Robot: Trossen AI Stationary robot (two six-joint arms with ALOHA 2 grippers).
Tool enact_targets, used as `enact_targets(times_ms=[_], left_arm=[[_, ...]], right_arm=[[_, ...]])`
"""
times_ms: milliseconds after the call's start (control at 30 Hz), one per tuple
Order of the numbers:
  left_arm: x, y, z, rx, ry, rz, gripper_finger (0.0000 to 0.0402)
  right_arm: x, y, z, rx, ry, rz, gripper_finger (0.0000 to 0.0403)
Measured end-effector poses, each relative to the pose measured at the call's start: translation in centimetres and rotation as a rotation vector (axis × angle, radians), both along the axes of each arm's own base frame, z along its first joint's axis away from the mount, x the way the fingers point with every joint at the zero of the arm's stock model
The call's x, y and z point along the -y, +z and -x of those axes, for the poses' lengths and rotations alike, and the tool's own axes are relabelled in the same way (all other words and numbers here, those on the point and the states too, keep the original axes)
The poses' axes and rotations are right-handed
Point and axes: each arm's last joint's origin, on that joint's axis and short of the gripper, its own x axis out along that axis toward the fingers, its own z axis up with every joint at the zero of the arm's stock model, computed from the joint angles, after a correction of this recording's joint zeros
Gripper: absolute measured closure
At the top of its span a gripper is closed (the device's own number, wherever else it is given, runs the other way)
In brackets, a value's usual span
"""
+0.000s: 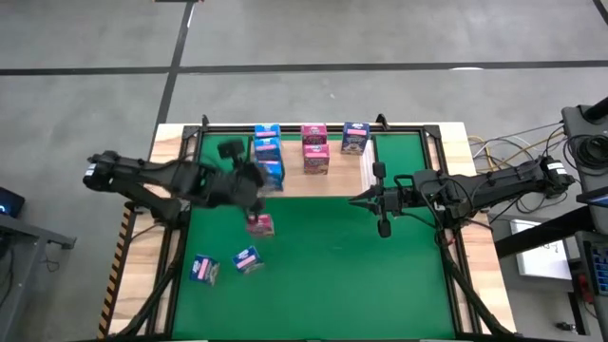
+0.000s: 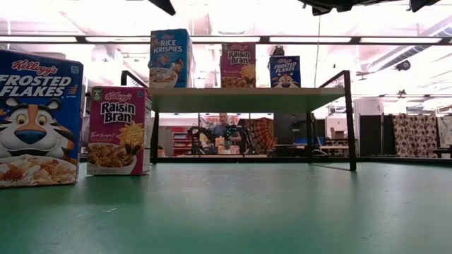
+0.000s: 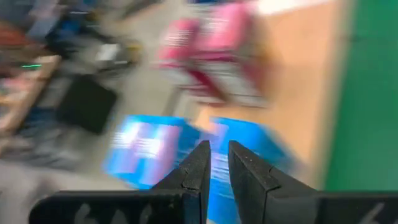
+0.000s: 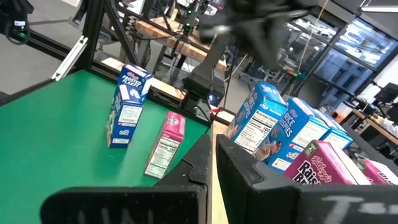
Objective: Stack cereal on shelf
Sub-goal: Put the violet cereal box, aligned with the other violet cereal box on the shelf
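Counting nine cereal boxes: three light blue boxes [image 1: 267, 150], two pink boxes [image 1: 313, 137] and one dark blue box [image 1: 355, 140] stand on the shelf [image 2: 247, 99] at twelve o'clock. A third pink box [image 1: 259, 224] and two more dark blue ones [image 1: 203, 270] lie loose on the green mat [image 1: 332, 275], toward eight o'clock. My left gripper [image 3: 215, 148], fingers almost together and empty, hovers by the light blue row. My right gripper [image 4: 212, 138], pinched closed, waits at three o'clock. Pale tabletop [image 1: 480, 275] borders the mat; grey floor [image 1: 380, 33] lies beyond.
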Motion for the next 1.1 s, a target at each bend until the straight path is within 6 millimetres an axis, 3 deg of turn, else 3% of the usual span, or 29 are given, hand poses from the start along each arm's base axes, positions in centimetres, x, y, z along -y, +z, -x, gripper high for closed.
enact_targets(times_ms=[200,333,467,800,1100], left_arm=[[5.1,-2.2,1.5,-0.082,-0.231,0.271,0.0362],[8.2,-4.9,3.0,-0.135,-0.303,0.26,0.0362],[9.9,-7.8,4.6,-0.164,-0.301,0.218,0.0362],[8.9,-12.8,5.9,-0.183,-0.165,0.091,0.0362],[8.6,-14.1,5.8,-0.095,-0.125,0.043,0.0362]], right_arm=[[0.0,0.1,0.0,0.006,-0.002,-0.031,0.039],[0.0,0.5,-0.1,0.05,-0.004,-0.088,0.039],[-0.2,0.5,-0.3,0.061,0.0,-0.131,0.039],[-0.9,0.5,-0.3,0.051,0.033,-0.187,0.039],[-1.1,0.4,-0.3,0.045,0.038,-0.185,0.039]])
